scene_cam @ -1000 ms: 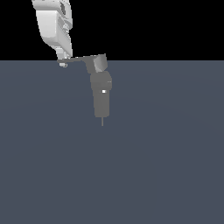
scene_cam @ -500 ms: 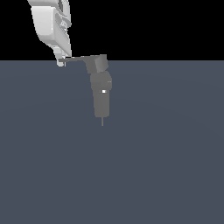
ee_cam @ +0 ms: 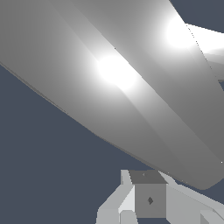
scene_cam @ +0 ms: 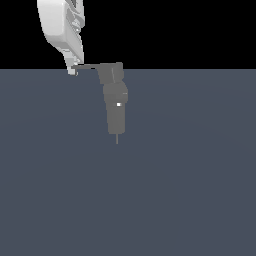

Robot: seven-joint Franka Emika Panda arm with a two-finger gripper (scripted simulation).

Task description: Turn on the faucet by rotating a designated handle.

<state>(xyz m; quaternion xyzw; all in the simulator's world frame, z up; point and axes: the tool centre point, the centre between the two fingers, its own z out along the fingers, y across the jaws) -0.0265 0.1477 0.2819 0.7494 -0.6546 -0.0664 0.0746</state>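
Note:
In the exterior view the matte-gray faucet [scene_cam: 116,107] stands upright over the dark floor, its white dot showing on the long body. Its angular top block sits at the upper end. The thin handle [scene_cam: 90,66] sticks out from that block toward the exterior view's left. My white gripper [scene_cam: 73,70] hangs down at the handle's free end, touching its tip, and the fingers look shut with nothing between them. In the wrist view a broad gray surface of my own arm [ee_cam: 113,83] fills most of the frame, with my gripper's fingertips [ee_cam: 148,199] close beneath it.
A flat dark blue-gray floor [scene_cam: 175,190] spreads around the faucet. A thin gray spike [scene_cam: 117,138] pokes from the faucet body's lower end. Black background lies above the horizon line.
My gripper has shifted only slightly at the handle's tip, rising a little. The handle and faucet body look almost the same.

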